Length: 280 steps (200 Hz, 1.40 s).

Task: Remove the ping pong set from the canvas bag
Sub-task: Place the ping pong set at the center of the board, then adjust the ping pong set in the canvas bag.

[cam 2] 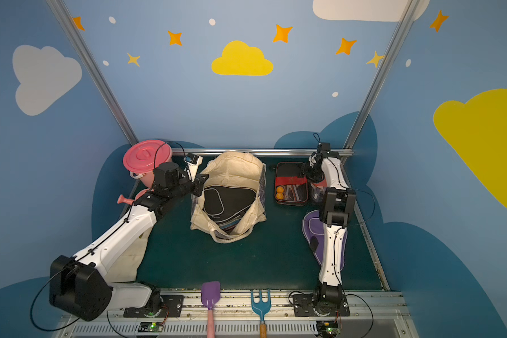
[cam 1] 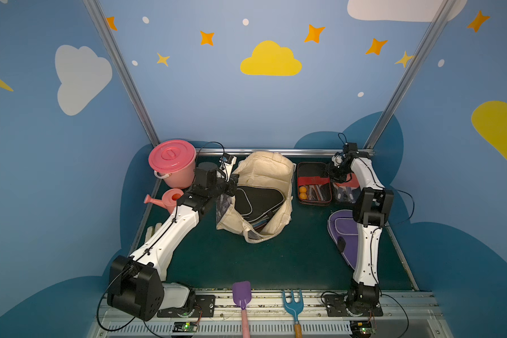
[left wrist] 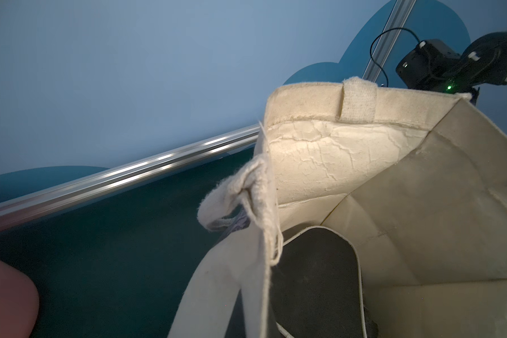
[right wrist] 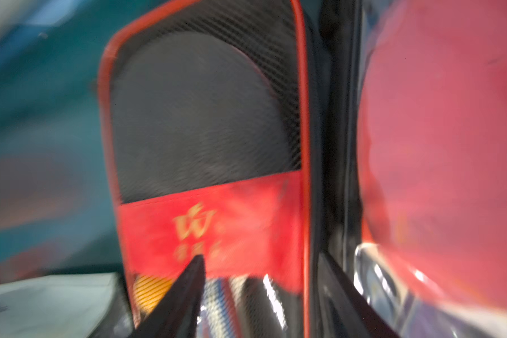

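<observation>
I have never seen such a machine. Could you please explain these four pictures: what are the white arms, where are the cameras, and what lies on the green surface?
This is a robot with two white arms on a green table. Two pictures look down from above, almost identically; the other two come from a camera on each wrist. The left hand is shut on the rim of the canvas bag, which holds a black case. The right hand is open over a red-and-black pack with orange balls; a purple case lies nearby. A pink bucket, a purple shovel and a blue rake are there too.
</observation>
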Tool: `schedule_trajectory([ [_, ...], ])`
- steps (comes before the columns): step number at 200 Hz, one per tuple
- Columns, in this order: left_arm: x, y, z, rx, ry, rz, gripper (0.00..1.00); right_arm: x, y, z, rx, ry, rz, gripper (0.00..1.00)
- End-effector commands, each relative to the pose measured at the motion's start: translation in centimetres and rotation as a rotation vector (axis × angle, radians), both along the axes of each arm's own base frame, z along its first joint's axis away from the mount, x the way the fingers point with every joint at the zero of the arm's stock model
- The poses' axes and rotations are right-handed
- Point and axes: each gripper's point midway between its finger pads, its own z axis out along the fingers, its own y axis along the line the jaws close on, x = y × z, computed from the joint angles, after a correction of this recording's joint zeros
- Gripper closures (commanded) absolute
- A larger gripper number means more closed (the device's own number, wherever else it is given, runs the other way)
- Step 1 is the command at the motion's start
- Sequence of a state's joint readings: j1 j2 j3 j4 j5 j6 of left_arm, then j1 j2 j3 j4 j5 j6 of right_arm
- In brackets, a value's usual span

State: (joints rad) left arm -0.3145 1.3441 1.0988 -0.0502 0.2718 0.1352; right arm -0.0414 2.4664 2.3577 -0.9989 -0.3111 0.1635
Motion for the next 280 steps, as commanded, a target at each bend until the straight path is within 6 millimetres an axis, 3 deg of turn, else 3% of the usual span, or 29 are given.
schedule_trajectory([
  [1,-0.7,-1.0,4.9,-0.052,-0.154,-0.052,0.96,-0.9,0.9,5.9,-0.031,-0.095,0.05,0.28],
  [33,-0.9,-1.1,5.3,-0.045,-0.164,-0.056,0.96,-2.5,2.5,9.4,-0.063,-0.159,0.11,0.15],
  [57,-0.9,-1.3,5.9,-0.034,-0.179,-0.064,0.96,-4.6,5.6,12.7,-0.047,-0.244,0.222,0.13],
  [85,-1.1,-1.6,7.3,-0.021,-0.209,-0.075,0.96,-8.8,10.8,17.0,-0.021,-0.398,0.406,0.12],
  [138,-1.9,-2.7,11.2,-0.035,-0.302,-0.11,0.96,-17.2,16.0,25.5,0.007,-0.682,0.645,0.11],
  [161,-2.2,-2.9,13.0,-0.048,-0.345,-0.121,0.96,-21.9,19.4,27.7,0.015,-0.772,0.838,0.1],
  [190,-2.9,-3.2,15.1,-0.071,-0.393,-0.141,0.96,-26.4,23.3,27.0,0.002,-0.774,1.058,0.1],
  [225,-3.7,-3.1,16.1,-0.093,-0.417,-0.148,0.96,-29.4,26.8,21.6,-0.077,-0.66,1.267,0.1],
  [252,-3.4,-3.0,14.2,-0.101,-0.381,-0.13,0.96,-29.8,28.7,17.2,-0.094,-0.56,1.343,0.1],
  [280,-2.8,-2.9,11.3,-0.118,-0.327,-0.106,0.96,-27.5,30.0,14.0,-0.114,-0.495,1.323,0.1],
])
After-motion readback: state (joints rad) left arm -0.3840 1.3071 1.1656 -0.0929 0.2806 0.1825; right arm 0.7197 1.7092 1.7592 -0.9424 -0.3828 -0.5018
